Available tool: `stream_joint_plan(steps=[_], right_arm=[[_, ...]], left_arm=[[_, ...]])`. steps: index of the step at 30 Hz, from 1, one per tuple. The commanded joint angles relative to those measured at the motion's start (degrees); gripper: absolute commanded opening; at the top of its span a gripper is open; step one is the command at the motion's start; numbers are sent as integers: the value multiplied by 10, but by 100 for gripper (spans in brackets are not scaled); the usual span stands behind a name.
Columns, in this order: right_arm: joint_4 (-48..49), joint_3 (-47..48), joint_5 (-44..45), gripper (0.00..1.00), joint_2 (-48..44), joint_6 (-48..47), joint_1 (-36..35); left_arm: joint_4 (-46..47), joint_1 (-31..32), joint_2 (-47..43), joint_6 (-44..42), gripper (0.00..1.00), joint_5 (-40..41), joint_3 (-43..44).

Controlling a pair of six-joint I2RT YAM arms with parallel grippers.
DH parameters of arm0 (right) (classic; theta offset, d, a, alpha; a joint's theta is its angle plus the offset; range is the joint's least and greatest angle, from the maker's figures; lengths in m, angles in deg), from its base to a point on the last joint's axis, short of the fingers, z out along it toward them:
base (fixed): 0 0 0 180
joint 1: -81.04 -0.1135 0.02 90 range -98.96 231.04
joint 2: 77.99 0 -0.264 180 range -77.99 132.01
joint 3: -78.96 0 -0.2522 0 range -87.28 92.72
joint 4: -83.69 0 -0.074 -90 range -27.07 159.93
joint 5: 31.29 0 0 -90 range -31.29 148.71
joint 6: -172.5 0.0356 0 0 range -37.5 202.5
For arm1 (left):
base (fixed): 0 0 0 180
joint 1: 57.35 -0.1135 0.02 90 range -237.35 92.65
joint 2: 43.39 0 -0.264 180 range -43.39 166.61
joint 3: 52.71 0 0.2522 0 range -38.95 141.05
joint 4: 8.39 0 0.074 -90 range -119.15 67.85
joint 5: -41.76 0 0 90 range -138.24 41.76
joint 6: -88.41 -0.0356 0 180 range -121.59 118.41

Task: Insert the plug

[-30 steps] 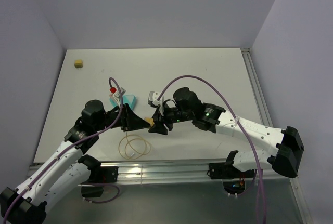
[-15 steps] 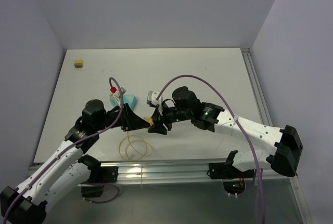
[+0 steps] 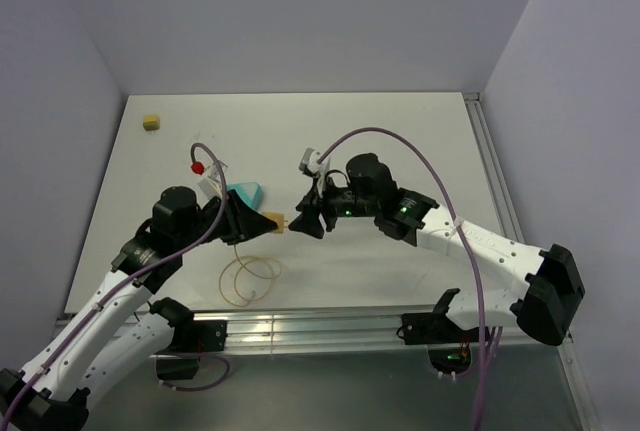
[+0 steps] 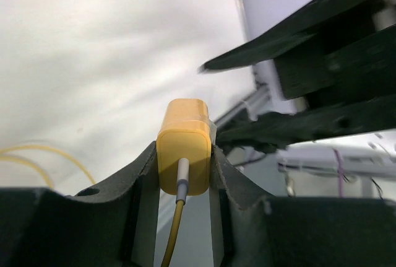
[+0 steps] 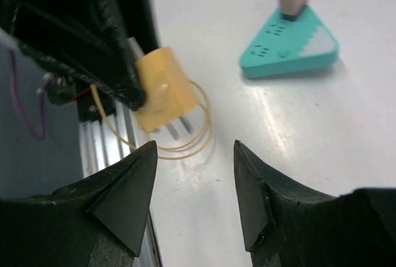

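Left tool (image 3: 267, 222) is clamped on the plug (image 4: 184, 146), its fingers pressing the yellow body from both sides. The thin cable (image 3: 248, 276) trails down to a loop on the worktop (image 3: 400, 151). Just behind sits the teal block (image 3: 245, 194). Right of the plug, close but not touching, the right tool (image 5: 193, 149) has its fingers apart, holding nothing.
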Motion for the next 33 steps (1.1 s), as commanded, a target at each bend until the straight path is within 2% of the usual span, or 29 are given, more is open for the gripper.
stream_joint_plan(steps=[1, 4, 8, 11, 13, 14, 15, 16, 18, 23, 28, 33], right_arm=[[51, -5, 39, 60, -19, 67, 45], [51, 5, 65, 60, -12, 114, 93], [37, 38, 98, 61, 48, 157, 129], [27, 68, 143, 73, 102, 183, 134], [33, 89, 161, 78, 132, 206, 140], [40, 93, 164, 83, 144, 232, 142], [51, 96, 162, 96, 167, 244, 152], [80, 94, 155, 99, 176, 255, 155], [124, 95, 120, 100, 213, 277, 164], [161, 163, 36, 100, 319, 333, 180], [248, 218, -45, 90, 415, 408, 192], [299, 260, -80, 84, 496, 475, 192]], left_arm=[[-69, -1, -3, -13, 0, 104, 24], [-97, -2, -15, -3, 0, 154, 29], [-138, -2, -30, -6, 0, 206, 47], [-183, -2, -43, -10, 0, 261, 67], [-201, -1, -42, -14, 0, 264, 83], [-210, -2, -40, -16, 0, 288, 87], [-222, -1, -38, -17, 0, 294, 89], [-226, -2, -37, -17, 0, 296, 92], [-229, -1, -34, -13, 0, 301, 92], [-247, -2, -7, 0, 0, 326, 102], [-255, -2, 34, -5, 0, 352, 130], [-261, -21, 85, -18, 0, 375, 152]])
